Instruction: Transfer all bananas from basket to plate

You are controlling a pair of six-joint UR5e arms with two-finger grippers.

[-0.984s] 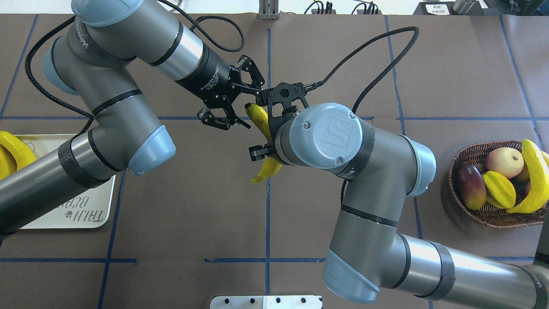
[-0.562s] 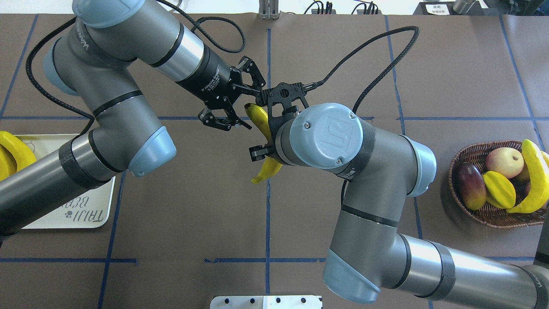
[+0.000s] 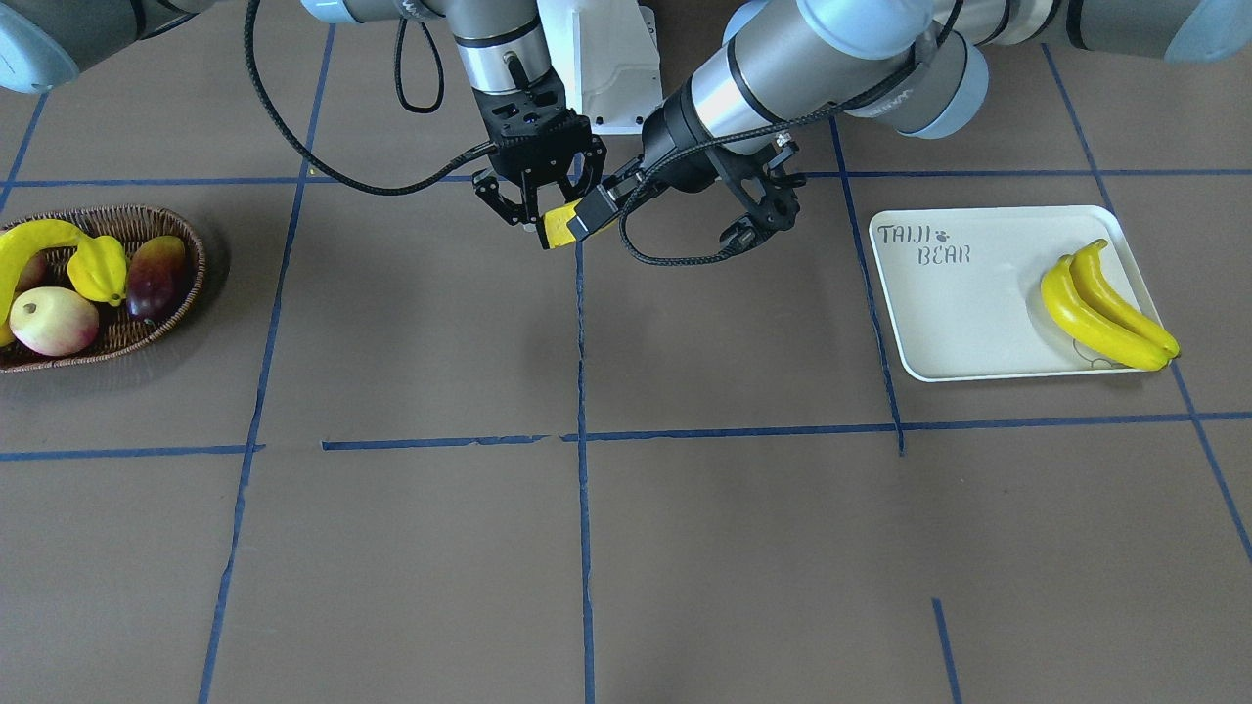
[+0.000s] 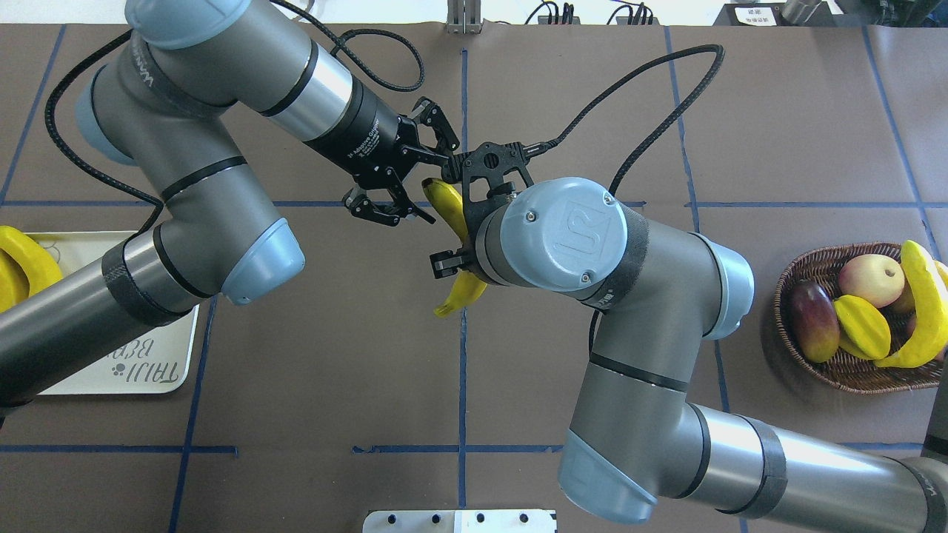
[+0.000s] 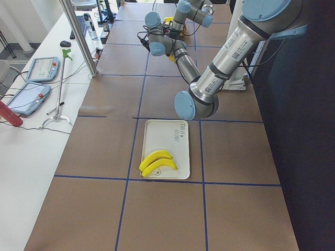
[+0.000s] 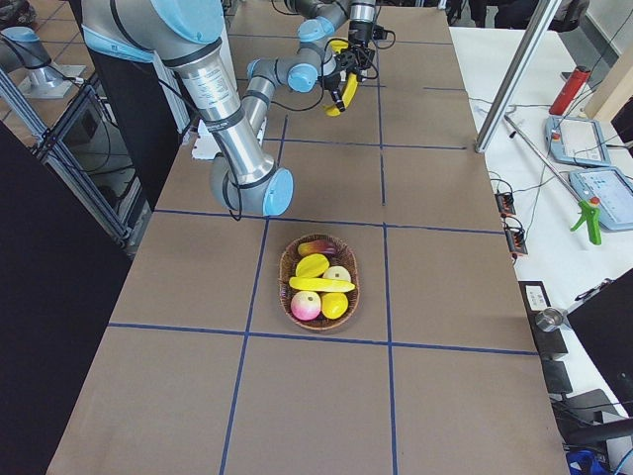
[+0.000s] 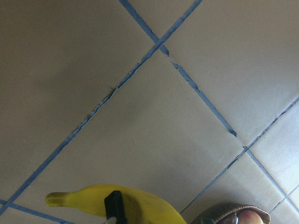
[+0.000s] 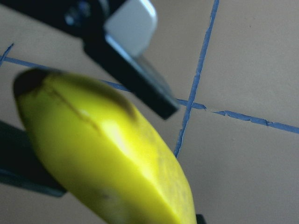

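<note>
My right gripper (image 3: 543, 213) is shut on a yellow banana (image 4: 446, 211) and holds it above the table's middle; in the overhead view the wrist hides the gripper. My left gripper (image 4: 437, 181) is open, with its fingers on either side of that banana's far end. One finger (image 8: 135, 51) shows close to the banana in the right wrist view. Two bananas (image 3: 1105, 303) lie on the cream plate (image 3: 959, 323) at my left. One banana (image 4: 926, 311) lies over the wicker basket (image 4: 852, 377) at my right.
The basket also holds a starfruit (image 4: 863, 326), a red-purple mango (image 4: 811, 318) and a pale round fruit (image 4: 872, 280). Blue tape lines cross the brown table. A metal mount (image 4: 459, 520) sits at my near edge.
My left gripper has closed slightly at the held banana's far end. The right arm and the banana have not moved.
</note>
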